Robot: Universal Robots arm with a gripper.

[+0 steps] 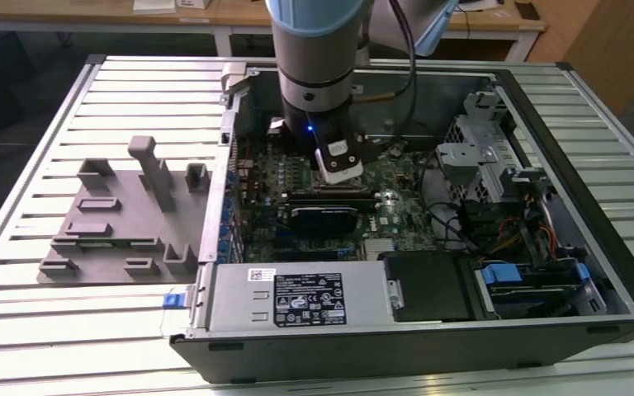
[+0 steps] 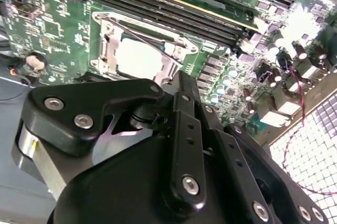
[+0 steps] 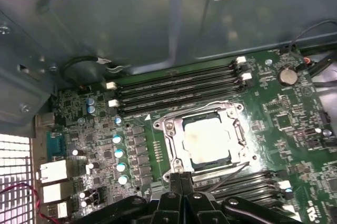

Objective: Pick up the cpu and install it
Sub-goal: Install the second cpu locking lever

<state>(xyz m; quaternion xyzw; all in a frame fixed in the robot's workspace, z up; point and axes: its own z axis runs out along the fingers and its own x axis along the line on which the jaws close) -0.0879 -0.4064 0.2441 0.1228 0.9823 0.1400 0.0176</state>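
Note:
The cpu (image 3: 206,139) is a pale silver square lying flat inside the metal socket frame (image 3: 171,134) on the green motherboard. It also shows in the second wrist view, cpu (image 2: 138,57), inside the same frame. My gripper (image 3: 181,177) hangs just above the board beside the socket's edge, its two black fingers pressed together with nothing between them. In the exterior view the arm reaches down into the open computer case, with the gripper (image 1: 337,183) over the middle of the board.
A grey plastic fixture block (image 1: 119,223) lies on the slatted table at the exterior view's left. Inside the case (image 1: 220,148) are a power supply (image 1: 295,301), a drive cage (image 1: 482,157) and loose cables (image 1: 515,231). Memory slots (image 3: 179,87) run beside the socket.

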